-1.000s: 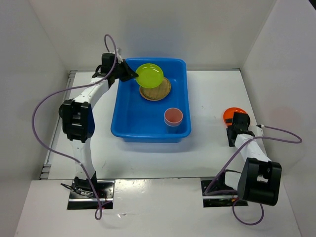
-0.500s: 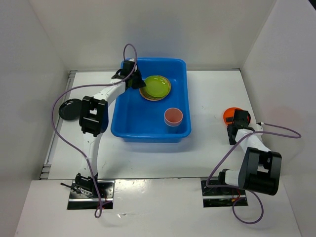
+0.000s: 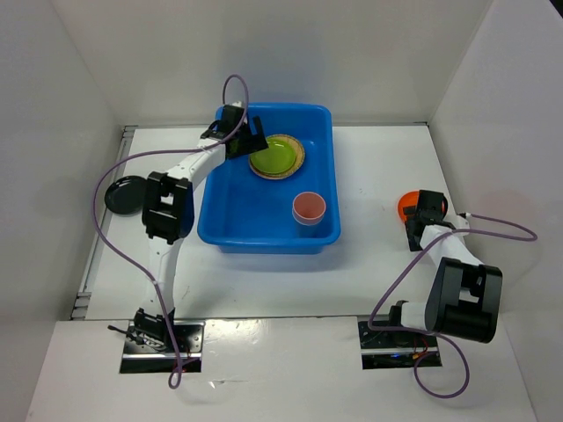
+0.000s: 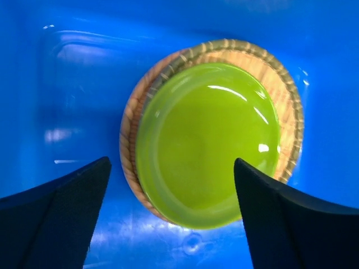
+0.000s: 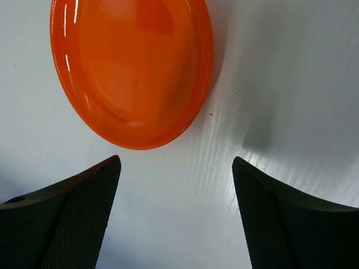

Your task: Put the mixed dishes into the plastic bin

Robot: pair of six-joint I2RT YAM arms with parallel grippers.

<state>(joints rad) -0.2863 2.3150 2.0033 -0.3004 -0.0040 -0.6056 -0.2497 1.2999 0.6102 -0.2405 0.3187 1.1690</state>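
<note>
The black plate [image 3: 123,195] lies flat at the 9 o'clock edge of the table [image 3: 369,264], well apart from the rest. The left arm bends at its elbow and reaches toward 1 o'clock over the rim of the blue bin [image 3: 229,230]. The left gripper [image 4: 171,168] points down with jaws spread wide, holding nothing. Below it the lime-green plate [image 4: 207,143] sits nested on a woven bamboo plate [image 4: 280,89] at the bin's 12 o'clock end. The pink cup [image 3: 309,207] stands upright at the bin's 4 o'clock corner. The right arm is folded low, and the right gripper [image 5: 175,162] is wide open and empty. The orange plate [image 5: 132,67] lies on the table at 3 o'clock, just ahead of the fingertips and apart from them
</note>
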